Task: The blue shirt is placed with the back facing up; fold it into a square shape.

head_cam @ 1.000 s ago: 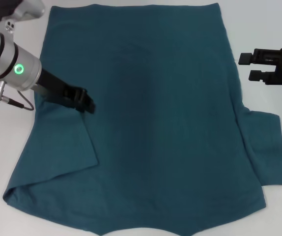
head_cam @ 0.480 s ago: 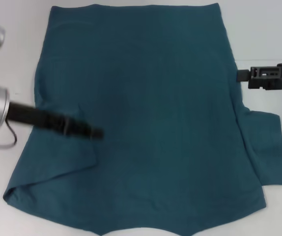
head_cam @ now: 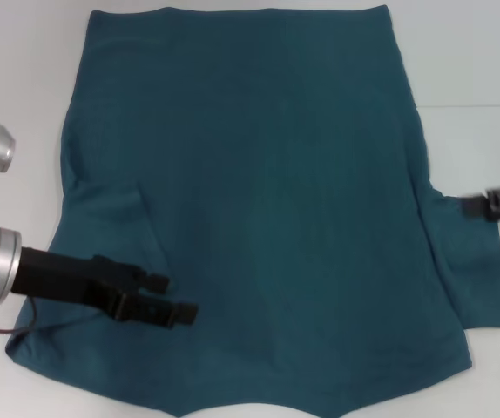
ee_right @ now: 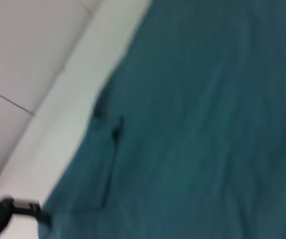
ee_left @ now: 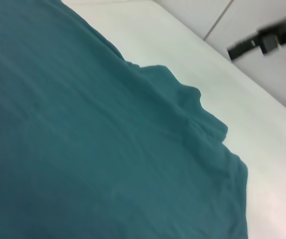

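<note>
Dark teal blue shirt (head_cam: 267,200) spread flat on white table (head_cam: 23,78) (soft, faintly wrinkled cotton), left gripper (head_cam: 173,299) spread over folded-in sleeve, right gripper (head_cam: 475,205) at right sleeve, spread unclear

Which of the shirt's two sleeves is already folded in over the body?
The sleeve on the robot's left: it lies folded onto the blue shirt, by the left hand. The right sleeve lies spread on the table beside the right hand.
</note>
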Robot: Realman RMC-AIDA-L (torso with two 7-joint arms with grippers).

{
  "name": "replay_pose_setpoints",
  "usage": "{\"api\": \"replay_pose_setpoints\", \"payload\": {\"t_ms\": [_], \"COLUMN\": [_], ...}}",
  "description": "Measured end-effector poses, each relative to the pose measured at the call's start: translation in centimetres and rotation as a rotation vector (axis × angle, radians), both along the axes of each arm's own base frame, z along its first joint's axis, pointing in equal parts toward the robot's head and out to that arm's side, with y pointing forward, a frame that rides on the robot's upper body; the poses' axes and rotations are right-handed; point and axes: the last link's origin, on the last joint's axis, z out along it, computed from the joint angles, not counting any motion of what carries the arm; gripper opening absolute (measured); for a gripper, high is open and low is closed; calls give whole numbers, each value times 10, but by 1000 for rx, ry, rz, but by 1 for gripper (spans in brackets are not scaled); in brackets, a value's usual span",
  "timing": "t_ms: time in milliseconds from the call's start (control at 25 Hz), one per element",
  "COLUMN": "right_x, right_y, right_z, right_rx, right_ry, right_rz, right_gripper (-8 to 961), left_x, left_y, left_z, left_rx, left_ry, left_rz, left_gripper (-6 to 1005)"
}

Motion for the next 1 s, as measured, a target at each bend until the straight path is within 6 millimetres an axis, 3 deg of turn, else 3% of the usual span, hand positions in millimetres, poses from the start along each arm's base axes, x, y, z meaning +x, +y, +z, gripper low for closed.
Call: {"api": "replay_pose_setpoints", "payload": {"t_ms": [240,480,1000], "right_x": [34,64,76], "right_y": [-22,-34,-22], "right_z": [23,50,16], "right_rx": [5,149,189], "right_ry": [-45,-31,-70], "right_rz": [-222,-372,-361], "right_gripper": [825,825,824], "left_x": [7,12,8], "left_y": [13,23,28], "left_z": [-3,-9,-12], "left_rx": [60,105,161], "left_ry": [-13,-5,0], "left_rz": [33,31,60], "left_gripper": [877,877,877]}}
